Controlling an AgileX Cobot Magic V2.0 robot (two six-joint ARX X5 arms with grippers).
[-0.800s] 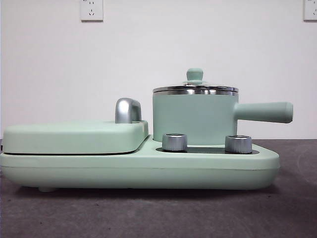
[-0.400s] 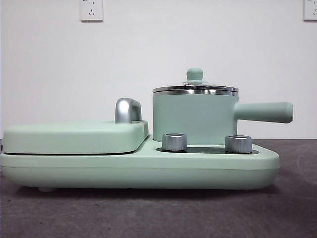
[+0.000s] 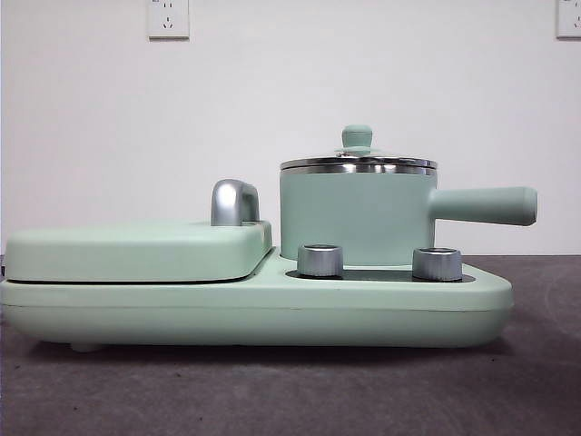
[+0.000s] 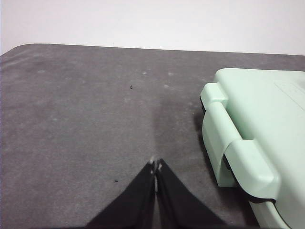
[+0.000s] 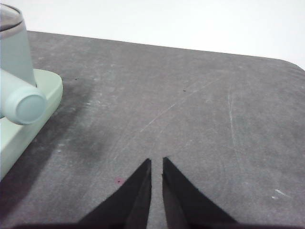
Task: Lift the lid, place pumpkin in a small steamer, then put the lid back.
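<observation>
The lid (image 3: 358, 161) sits closed on the small steamer (image 3: 354, 218), which stands on the right of a mint-green appliance base (image 3: 272, 313), so its inside is hidden. The left gripper (image 4: 156, 164), jaws together, and the right gripper (image 5: 156, 161), jaws slightly apart, hover over the grey table (image 5: 190, 105); no pumpkin shows.

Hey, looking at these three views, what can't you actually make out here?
- Pumpkin: in no view, so its place is unknown.
- Inside of the small steamer: front view, hidden by its wall; the lid shows edge-on.
- Steamer in right wrist view: cut off by the picture edge, only the handle end and some wall show.
- Griddle cover: left wrist view, cut off by the edge.
- Both arms: out of the front view.
</observation>
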